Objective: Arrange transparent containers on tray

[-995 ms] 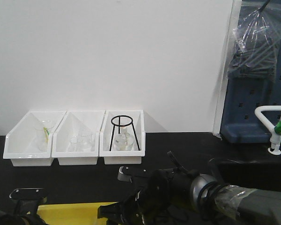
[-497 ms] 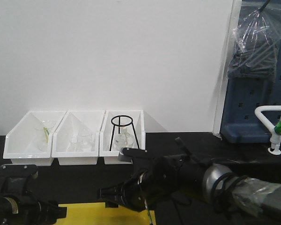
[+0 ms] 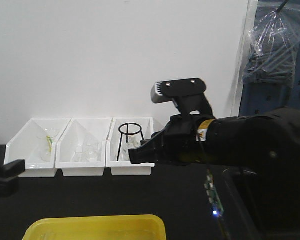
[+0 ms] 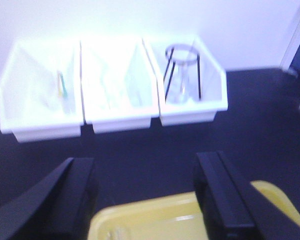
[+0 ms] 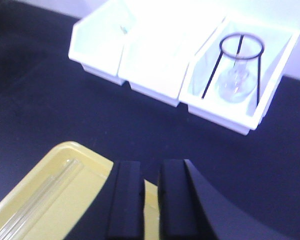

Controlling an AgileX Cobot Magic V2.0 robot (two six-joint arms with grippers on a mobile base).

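The yellow tray lies on the black bench at the bottom of the front view. One clear test tube lies along the tray's left side in the right wrist view. My right gripper hovers above the tray's right side, its fingers almost together with only a thin gap and nothing between them. My left gripper hangs over the tray's far rim, fingers wide apart and empty. The right arm fills the middle right of the front view.
Three white slanted bins stand at the back against the wall, holding flasks and beakers; the right bin holds a black wire tripod over a flask. A sink edge lies at the right. Part of the left arm shows at the left edge.
My right arm has risen from low over the tray to mid-height. The left arm has moved left and mostly out of the front view. The tray now shows uncovered.
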